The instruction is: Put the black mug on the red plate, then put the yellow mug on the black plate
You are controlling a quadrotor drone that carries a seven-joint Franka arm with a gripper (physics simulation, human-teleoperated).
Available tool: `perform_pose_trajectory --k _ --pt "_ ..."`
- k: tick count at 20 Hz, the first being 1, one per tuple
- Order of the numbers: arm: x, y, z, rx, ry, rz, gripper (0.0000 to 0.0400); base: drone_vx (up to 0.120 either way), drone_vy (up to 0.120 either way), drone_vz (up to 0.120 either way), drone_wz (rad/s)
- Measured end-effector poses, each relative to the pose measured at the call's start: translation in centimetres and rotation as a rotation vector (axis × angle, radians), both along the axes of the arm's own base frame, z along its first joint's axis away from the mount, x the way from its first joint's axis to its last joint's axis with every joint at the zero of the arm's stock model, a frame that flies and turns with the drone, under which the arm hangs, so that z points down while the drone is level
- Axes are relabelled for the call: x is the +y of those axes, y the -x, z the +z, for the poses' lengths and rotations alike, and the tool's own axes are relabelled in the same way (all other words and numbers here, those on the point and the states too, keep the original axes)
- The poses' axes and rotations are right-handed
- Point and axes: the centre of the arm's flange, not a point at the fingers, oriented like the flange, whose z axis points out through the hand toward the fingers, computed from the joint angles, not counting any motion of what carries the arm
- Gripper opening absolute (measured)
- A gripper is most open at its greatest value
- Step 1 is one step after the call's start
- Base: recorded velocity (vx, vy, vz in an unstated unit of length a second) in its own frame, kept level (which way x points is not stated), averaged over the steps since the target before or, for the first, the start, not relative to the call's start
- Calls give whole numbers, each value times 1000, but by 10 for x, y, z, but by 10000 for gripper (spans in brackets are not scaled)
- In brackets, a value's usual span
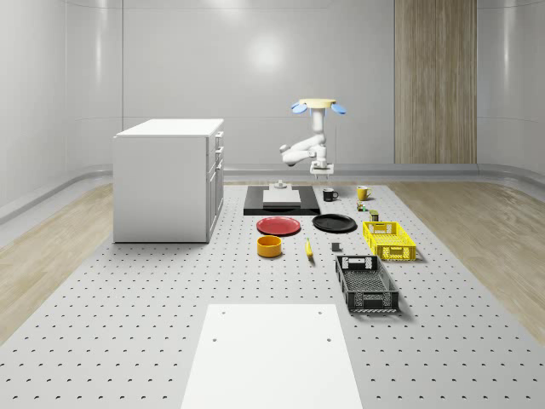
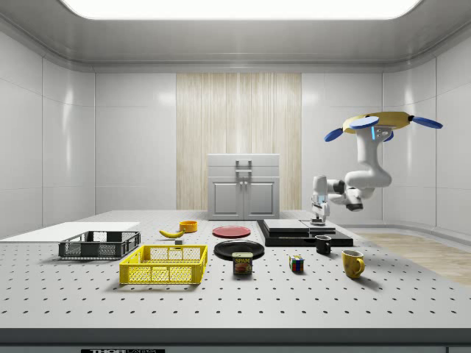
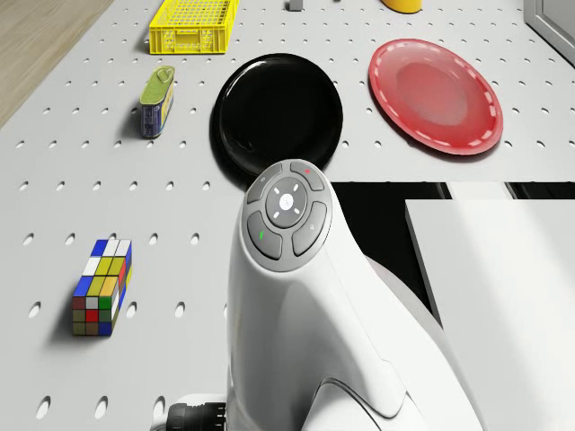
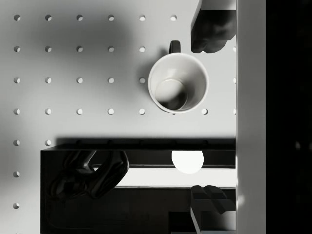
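Note:
The black mug stands on the table beside the black slab, right of it in the whole-scene view. In the wrist view the black mug is seen from above, with a pale inside. The drone hovers over the slab's far edge. My gripper hangs open a little above the mug, offset slightly toward the slab. Both fingertips frame the gripper in the wrist view, nothing between them. The yellow mug stands further right. The red plate and black plate lie side by side nearer the front.
A black slab carries a white block. A white cabinet stands at the whole-scene view's left. A yellow basket, black basket, orange bowl, banana, can and Rubik's cube lie around the plates.

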Motion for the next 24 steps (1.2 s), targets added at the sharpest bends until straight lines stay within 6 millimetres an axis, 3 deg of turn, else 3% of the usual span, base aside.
perform_pose_trajectory --k 10,17,24 --pt "0 0 0 0 1 0 400 0 0 -108 0" --pt "-14 0 1 0 1 0 400 0 0 0 0" --pt "-21 0 25 0 1 0 400 0 0 0 0"
